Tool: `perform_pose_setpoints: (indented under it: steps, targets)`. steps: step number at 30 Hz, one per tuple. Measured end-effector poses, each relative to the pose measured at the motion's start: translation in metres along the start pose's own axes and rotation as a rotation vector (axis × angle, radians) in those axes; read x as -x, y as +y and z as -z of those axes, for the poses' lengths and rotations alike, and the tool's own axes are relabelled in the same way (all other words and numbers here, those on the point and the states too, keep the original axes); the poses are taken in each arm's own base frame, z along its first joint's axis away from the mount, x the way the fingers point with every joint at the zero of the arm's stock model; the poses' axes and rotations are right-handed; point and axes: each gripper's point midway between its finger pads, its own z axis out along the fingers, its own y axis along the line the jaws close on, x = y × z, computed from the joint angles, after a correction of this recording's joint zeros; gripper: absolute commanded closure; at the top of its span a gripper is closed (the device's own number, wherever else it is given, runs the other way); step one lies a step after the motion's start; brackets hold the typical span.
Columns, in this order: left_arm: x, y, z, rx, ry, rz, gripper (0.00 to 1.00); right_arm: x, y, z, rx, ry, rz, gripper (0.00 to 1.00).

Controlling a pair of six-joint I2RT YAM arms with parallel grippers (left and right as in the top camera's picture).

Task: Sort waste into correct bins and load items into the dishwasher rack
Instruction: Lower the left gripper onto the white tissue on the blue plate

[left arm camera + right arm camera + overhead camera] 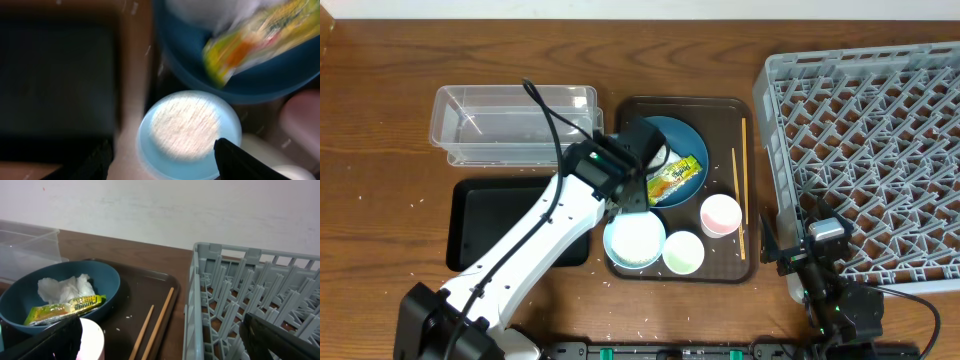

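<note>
Overhead view first, then the wrist cams. Got the left gripper (632, 192) hanging over the near rim of the blue plate (690, 135), right above the white bowl (635, 240) at the front-left corner of the brown tray (745, 105). Going by the left wrist view: jaws partly spread, nothing pinched, just that bowl with what looks like rice sitting below the gap. Snack wrapper (676, 178) lying on the plate just beside the crumpled tissue (67, 289), so up and to the right of the fingertips (235, 157) in that view, not between them. Long axis running diagonally, one end pointing back toward the bowl, the other toward the plate's right rim. Probably means reaching forward and turning the wrist to close across the narrow side. Way nearer for the left arm. Right gripper (160, 342) parked wide open and empty by the corner of the grey rack (880, 130), well apart. Clear tub (515, 125) and black tub (505, 220) both left of the tray, handy from this side.
</note>
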Motion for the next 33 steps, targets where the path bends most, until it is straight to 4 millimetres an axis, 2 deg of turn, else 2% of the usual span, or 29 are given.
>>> perform_pose_setpoints:
  steps: [4,5,8,12,19,22,33]
  targets:
    - [0.028,-0.022,0.002,-0.090,-0.114,0.023,0.29,0.000,0.000,0.000,0.000,0.000,0.000,0.01]
    - [0.033,-0.026,0.003,-0.107,-0.133,0.027,0.25,0.000,0.000,0.000,0.000,0.000,0.000,0.01]
    - [0.050,-0.039,0.006,-0.156,-0.203,0.022,0.23,0.000,0.000,0.000,0.000,0.000,0.000,0.01]
    - [0.070,-0.055,0.003,-0.194,-0.275,-0.050,0.23,0.000,0.000,0.000,0.000,0.000,0.000,0.01]
    - [0.089,-0.075,-0.042,-0.166,-0.312,-0.189,0.22,0.000,0.000,0.000,0.000,0.000,0.000,0.01]
    - [0.097,-0.077,-0.060,-0.129,-0.335,-0.208,0.22,0.000,0.000,0.000,0.000,0.000,0.000,0.01]
    - [0.107,-0.077,-0.092,-0.066,-0.360,-0.215,0.22,0.000,0.000,0.000,0.000,0.000,0.000,0.01]
